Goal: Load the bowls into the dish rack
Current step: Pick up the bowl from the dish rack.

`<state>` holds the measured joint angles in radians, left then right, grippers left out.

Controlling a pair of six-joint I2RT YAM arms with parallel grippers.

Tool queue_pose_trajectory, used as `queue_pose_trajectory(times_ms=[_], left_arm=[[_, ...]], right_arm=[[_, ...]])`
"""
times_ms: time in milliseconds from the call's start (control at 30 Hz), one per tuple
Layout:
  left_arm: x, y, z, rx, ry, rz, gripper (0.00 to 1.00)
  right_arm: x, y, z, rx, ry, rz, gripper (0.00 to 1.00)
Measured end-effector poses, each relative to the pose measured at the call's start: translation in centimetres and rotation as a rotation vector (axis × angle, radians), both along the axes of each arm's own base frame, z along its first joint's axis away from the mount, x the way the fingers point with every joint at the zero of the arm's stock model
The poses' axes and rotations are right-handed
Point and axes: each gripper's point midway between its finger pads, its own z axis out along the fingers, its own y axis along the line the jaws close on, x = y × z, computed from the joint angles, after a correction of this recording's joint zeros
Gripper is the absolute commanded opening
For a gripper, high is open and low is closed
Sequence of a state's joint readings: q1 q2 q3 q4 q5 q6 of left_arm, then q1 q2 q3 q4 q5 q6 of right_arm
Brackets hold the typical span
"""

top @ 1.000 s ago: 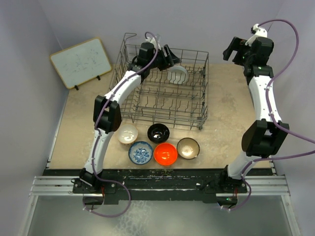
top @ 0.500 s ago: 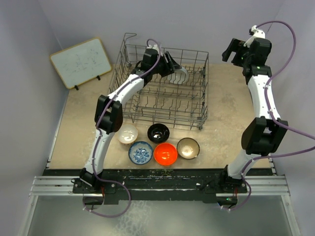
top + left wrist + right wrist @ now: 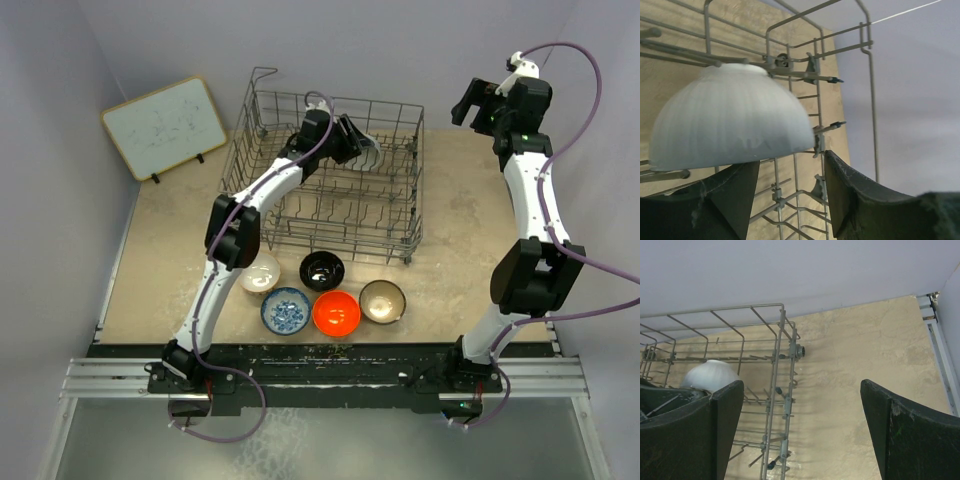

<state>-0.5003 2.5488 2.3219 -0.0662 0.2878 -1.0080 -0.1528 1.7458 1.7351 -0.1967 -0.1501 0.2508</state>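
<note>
The white bowl (image 3: 367, 155) rests tilted among the tines at the far right of the grey wire dish rack (image 3: 414, 205). In the left wrist view the white bowl (image 3: 730, 117) lies just ahead of my left gripper (image 3: 792, 165), its rim by the left finger. That gripper (image 3: 356, 143) is open. The cream (image 3: 260, 271), black (image 3: 322, 269), blue-and-white (image 3: 286, 310), orange-red (image 3: 337, 313) and brown-rimmed (image 3: 382, 301) bowls sit on the table in front of the rack. My right gripper (image 3: 468, 100) is open and empty, held high right of the rack (image 3: 781, 340).
A white board (image 3: 165, 127) leans at the back left of the table. The rack's loop handle (image 3: 262, 75) rises at its far left corner. The right wrist view shows the white bowl (image 3: 710, 372) and bare table (image 3: 855, 350) right of the rack.
My left gripper has moved right and down into the rack, toward the white bowl. The right arm shifted slightly, then stayed still.
</note>
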Motion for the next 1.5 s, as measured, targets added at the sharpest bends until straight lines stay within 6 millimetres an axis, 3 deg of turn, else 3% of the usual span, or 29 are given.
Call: queue_pose_trajectory(times_ms=[167, 567, 833, 1100, 1333, 1400, 1500], left_arm=[[0.4, 0.0, -1.7, 0.004, 0.031, 0.030, 0.56], [1.4, -0.7, 0.2, -0.042, -0.030, 0.104, 0.55], [2.1, -0.5, 0.1, -0.037, -0.040, 0.142, 0.27], [2.5, -1.1, -0.1, -0.043, -0.060, 0.146, 0.18], [2.7, -1.0, -0.2, -0.031, -0.069, 0.160, 0.32], [2.8, -0.9, -0.3, -0.027, -0.073, 0.165, 0.43], [3.0, -0.6, -0.4, -0.005, -0.085, 0.179, 0.47]], right_arm=[[0.0, -0.1, 0.0, 0.000, 0.000, -0.002, 1.00], [0.0, -0.4, 0.0, 0.000, 0.000, -0.007, 1.00], [-0.1, -0.6, 0.0, 0.000, 0.000, -0.011, 1.00], [-0.1, -0.7, 0.0, 0.000, 0.000, -0.012, 1.00], [0.0, -0.9, -0.1, 0.000, 0.002, -0.016, 1.00], [0.0, -1.0, -0.1, 0.000, 0.002, -0.017, 1.00], [0.0, -1.0, -0.1, 0.000, 0.002, -0.017, 1.00]])
